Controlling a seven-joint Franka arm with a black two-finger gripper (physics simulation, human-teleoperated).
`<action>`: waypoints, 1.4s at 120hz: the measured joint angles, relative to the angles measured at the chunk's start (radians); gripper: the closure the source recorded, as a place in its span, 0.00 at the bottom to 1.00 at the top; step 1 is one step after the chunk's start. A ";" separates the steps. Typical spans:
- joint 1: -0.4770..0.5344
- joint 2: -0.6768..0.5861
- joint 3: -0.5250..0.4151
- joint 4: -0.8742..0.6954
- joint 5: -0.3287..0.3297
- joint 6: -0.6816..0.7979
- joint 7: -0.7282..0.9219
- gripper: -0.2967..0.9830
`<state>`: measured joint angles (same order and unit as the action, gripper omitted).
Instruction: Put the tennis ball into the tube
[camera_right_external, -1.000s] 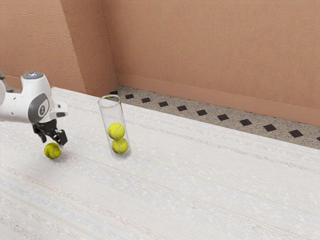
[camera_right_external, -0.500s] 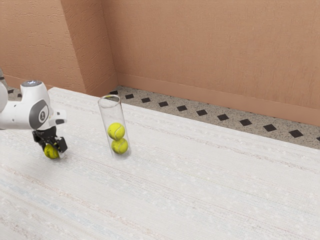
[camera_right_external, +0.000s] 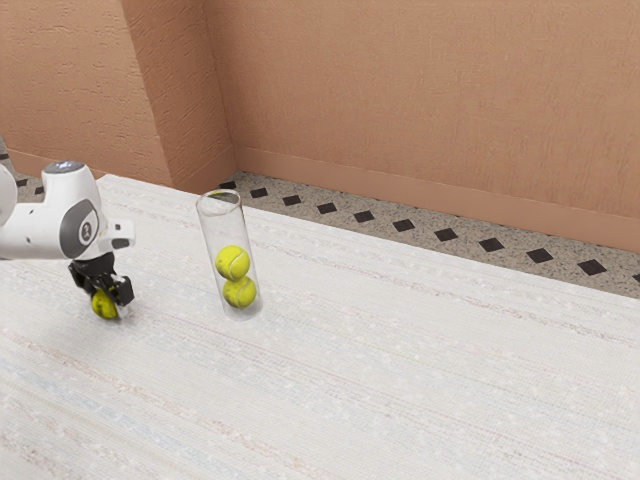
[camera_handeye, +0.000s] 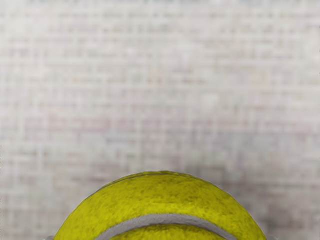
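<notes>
White, woven-looking counter (camera_right_external: 400, 385): carries everything. Arm (camera_right_external: 45, 232): low, well apart from the tube. Clear tube (camera_right_external: 211, 232): standing, mouth up, two stacked balls (camera_right_external: 234, 263) in its lower part, room above. Fingers (camera_right_external: 108, 299): closed to about the ball's width, pressing it from both sides. Tennis ball (camera_right_external: 104, 306): outside the tube, between the fingers, at or very near the counter.

Judged step: grip made, lift due. Risks: a curved surface pinched off-centre could squirt free on lifting; too low a carry could knock the tube over; release off the mouth's centre could leave the ball on the rim, then rolling away.
</notes>
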<state>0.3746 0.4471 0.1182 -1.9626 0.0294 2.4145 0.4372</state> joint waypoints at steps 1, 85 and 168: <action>0.000 0.000 0.000 0.000 0.000 0.000 0.000 0.41; -0.078 -0.271 0.000 0.032 0.107 -0.084 -0.053 0.61; -0.069 -0.243 -0.194 0.349 0.368 -0.226 -0.159 0.65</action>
<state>0.3055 0.2038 -0.0760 -1.6132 0.3978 2.1880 0.2784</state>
